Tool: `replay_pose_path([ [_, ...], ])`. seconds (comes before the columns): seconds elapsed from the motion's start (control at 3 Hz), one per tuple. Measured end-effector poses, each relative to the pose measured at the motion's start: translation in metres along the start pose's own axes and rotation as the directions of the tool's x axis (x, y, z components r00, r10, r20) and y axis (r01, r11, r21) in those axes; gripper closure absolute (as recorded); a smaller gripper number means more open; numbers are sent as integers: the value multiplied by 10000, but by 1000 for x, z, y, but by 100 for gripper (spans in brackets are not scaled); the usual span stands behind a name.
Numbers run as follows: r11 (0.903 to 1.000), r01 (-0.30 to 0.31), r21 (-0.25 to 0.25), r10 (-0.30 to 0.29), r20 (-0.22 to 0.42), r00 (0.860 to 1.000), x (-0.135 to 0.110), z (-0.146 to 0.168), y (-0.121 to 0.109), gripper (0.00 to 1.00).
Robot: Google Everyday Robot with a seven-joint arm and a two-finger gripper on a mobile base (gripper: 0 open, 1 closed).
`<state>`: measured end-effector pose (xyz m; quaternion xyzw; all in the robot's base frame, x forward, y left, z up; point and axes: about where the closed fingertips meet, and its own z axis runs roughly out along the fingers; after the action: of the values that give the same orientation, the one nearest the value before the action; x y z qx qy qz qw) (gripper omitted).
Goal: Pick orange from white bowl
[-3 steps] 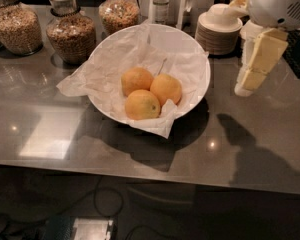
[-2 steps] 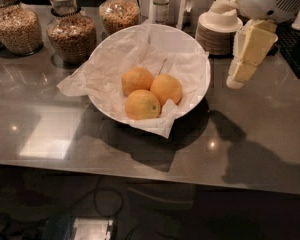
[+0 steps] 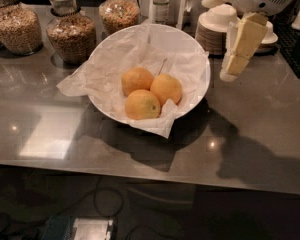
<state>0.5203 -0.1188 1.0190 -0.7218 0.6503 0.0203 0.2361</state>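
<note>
The wide white bowl [image 3: 202,64] lined with crumpled white paper stands in the middle of the grey counter. Three oranges lie together in it: one at the back left [image 3: 137,80], one at the right [image 3: 166,88], and one in front [image 3: 142,105] with a small dark stem spot. My gripper [image 3: 229,71], cream-coloured under a white wrist, hangs tilted in the air just right of the bowl's rim, above counter level. It touches neither the bowl nor any orange, and nothing shows in it.
Glass jars of grains [image 3: 70,34] line the back left, with a bottle [image 3: 161,2] behind the bowl. Stacked small white paper bowls [image 3: 215,28] stand at the back right, behind the gripper. The counter's front edge [image 3: 140,170] runs below the bowl.
My gripper has moved left, from the right edge of the view to just beside the bowl's right rim. The bowl and oranges have not moved.
</note>
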Motion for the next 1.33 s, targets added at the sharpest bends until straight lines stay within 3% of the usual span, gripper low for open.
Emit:
replay_pose_path([
  [0.67, 10000, -81, 51, 78, 451, 9990, -4, 11, -5, 0],
  [1.33, 9998, -47, -173, 76, 1712, 9852, -26, 77, -28, 0],
])
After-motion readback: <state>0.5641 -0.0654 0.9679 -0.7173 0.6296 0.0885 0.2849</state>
